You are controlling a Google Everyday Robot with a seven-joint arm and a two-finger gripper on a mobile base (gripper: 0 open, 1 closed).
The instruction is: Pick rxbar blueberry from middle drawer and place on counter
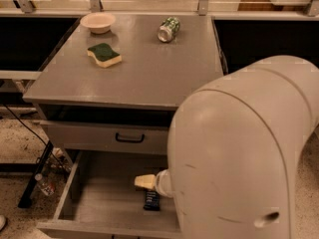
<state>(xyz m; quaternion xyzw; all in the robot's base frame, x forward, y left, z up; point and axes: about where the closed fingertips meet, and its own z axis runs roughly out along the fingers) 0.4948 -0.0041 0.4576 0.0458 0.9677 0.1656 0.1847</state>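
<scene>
One camera only. Set high on the open-drawer side of the cabinet, facing forward and tilted down. Counter point(149, 78) fills the upper-middle frame. The middle drawer point(99, 203) lies at the bottom edge, nearest the lens. Arm point(239, 153) sits very close and blocks the lower right. Gripper point(144, 181) shows low centre, over the drawer floor.

I am seeing the counter point(149, 78) carrying a bowl point(97, 22), sponge point(104, 55) and can point(168, 29), the drawer point(99, 198) holding the bar point(152, 201), lying just by my gripper point(144, 181).
</scene>
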